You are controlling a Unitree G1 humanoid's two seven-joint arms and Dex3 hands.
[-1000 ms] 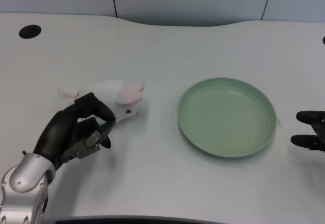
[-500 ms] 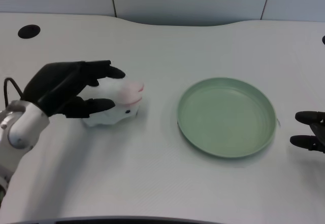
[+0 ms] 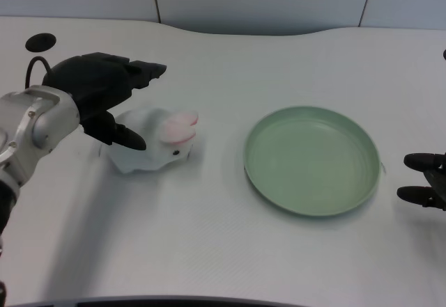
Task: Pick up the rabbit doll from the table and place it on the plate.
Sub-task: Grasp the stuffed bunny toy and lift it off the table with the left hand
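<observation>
Since half a second ago left hand point(image 3: 104, 91) has lifted and pulled back toward the desk's far left corner, off the rabbit doll point(image 3: 155, 140); doll itself hasn't shifted.

Head view: left hand hovers above and left of the doll, fingers spread apart, holding nothing. Upper fingers point(image 3: 143, 72) point right toward the desk's far edge; one lower finger reaches down over the doll's left end, contact there unclear. Silver forearm point(image 3: 31, 129) comes in from the left edge.

Rabbit doll lies on the white desk point(image 3: 223, 251), left of centre, well apart from the plate. Long axis runs roughly left-right, parallel to the near edge. Head end with pink ears and dark eye points right, toward the plate; white body end sits left, under the hand.

Green plate point(image 3: 273, 182) sits right of centre, flat. Dark round hole point(image 3: 40, 42) in the far left corner.
</observation>
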